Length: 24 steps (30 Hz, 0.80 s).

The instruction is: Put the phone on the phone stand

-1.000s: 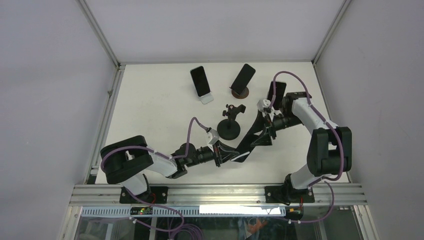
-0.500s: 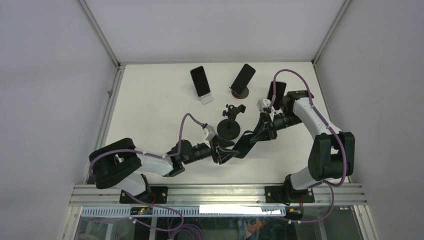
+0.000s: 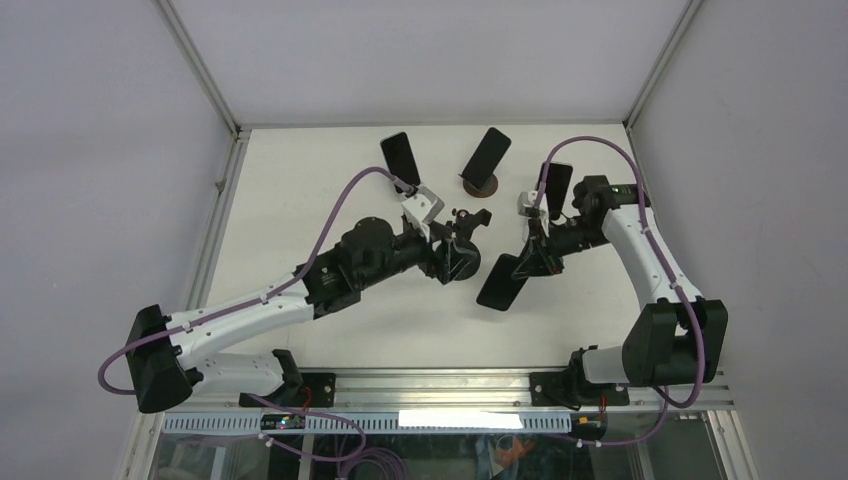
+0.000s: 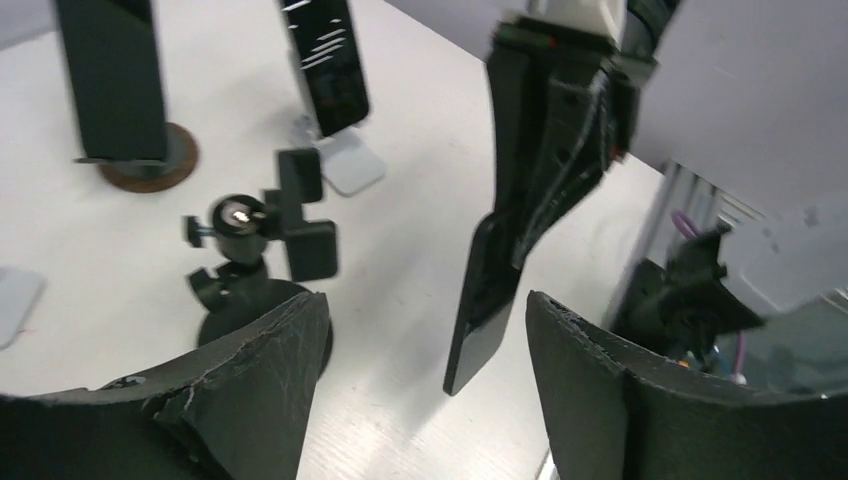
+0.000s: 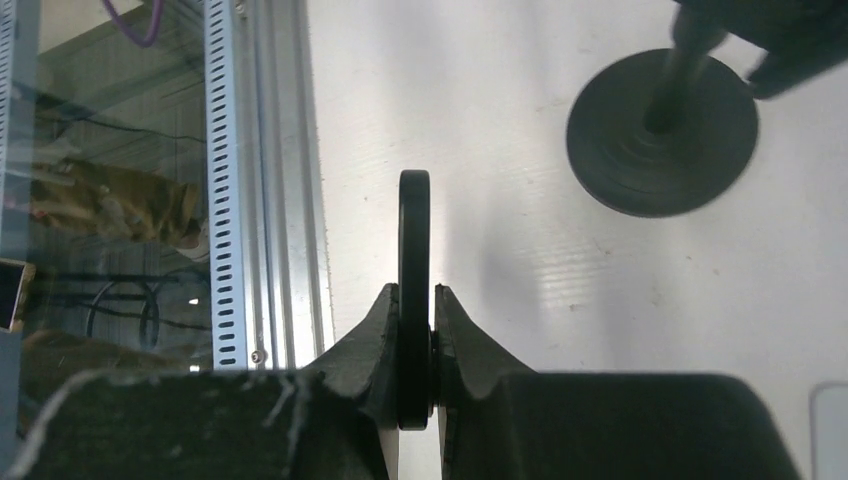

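A black phone [image 3: 500, 282] hangs tilted above the table, and my right gripper [image 3: 528, 262] is shut on its upper end. The right wrist view shows the phone [image 5: 414, 225] edge-on, pinched between the two fingers [image 5: 385, 330]. The empty black phone stand [image 3: 464, 222], a round base with a ball-head clamp, stands just left of the phone. My left gripper [image 3: 462, 256] is open high above the table near the stand, holding nothing. From the left wrist, the stand [image 4: 245, 225] lies ahead on the left and the phone [image 4: 490, 300] ahead on the right.
Behind the stand, one phone leans on a white stand [image 3: 402, 158] and another on a brown round stand [image 3: 487, 152]. A third dark phone [image 3: 555, 185] stands upright at the back right, beside the right arm. The aluminium rail [image 5: 225, 180] borders the near edge.
The left gripper opened, let go of the phone's lower end and swung back toward the stand. The right gripper shut on the phone's upper end and now carries it alone.
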Each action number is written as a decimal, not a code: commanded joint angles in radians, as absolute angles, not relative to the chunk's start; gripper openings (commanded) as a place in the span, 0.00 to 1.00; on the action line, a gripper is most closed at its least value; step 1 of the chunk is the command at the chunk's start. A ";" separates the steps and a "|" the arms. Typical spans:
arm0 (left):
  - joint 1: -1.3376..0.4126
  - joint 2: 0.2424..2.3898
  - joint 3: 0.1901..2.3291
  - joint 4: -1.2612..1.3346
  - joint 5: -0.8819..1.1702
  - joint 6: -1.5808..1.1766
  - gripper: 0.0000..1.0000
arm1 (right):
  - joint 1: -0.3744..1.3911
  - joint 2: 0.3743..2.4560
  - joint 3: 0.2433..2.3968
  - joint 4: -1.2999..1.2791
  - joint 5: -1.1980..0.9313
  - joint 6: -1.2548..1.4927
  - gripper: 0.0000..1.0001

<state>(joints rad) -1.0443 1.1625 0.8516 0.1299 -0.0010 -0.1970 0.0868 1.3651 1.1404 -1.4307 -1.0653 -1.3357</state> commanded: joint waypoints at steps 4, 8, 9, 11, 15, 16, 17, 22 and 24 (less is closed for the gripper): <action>-1.070 1.267 1.137 -0.270 -0.349 -0.330 0.68 | 0.019 1.311 1.148 -1.325 -1.086 -1.176 0.00; -1.155 1.402 1.286 -0.397 -0.579 -0.338 0.71 | 0.003 1.308 1.143 -1.313 -1.088 -1.161 0.00; -1.163 1.440 1.321 -0.436 -0.626 -0.351 0.71 | 0.003 1.308 1.143 -1.311 -1.088 -1.159 0.00; -1.171 1.513 1.389 -0.518 -0.710 -0.385 0.71 | 0.003 1.308 1.143 -1.311 -1.089 -1.157 0.00; -1.171 1.625 1.494 -0.601 -0.797 -0.408 0.72 | 0.003 1.306 1.140 -1.307 -1.095 -1.155 0.00; -1.170 1.645 1.509 -0.603 -0.810 -0.404 0.72 | 0.003 1.307 1.140 -1.307 -1.094 -1.154 0.00; -1.171 1.664 1.524 -0.604 -0.818 -0.397 0.71 | 0.003 1.307 1.140 -1.307 -1.094 -1.153 0.00; -1.168 1.717 1.564 -0.604 -0.829 -0.360 0.64 | -0.018 1.306 1.137 -1.306 -1.096 -1.154 0.00; -1.168 1.713 1.562 -0.603 -0.796 -0.325 0.63 | -0.020 1.307 1.137 -1.306 -1.097 -1.155 0.00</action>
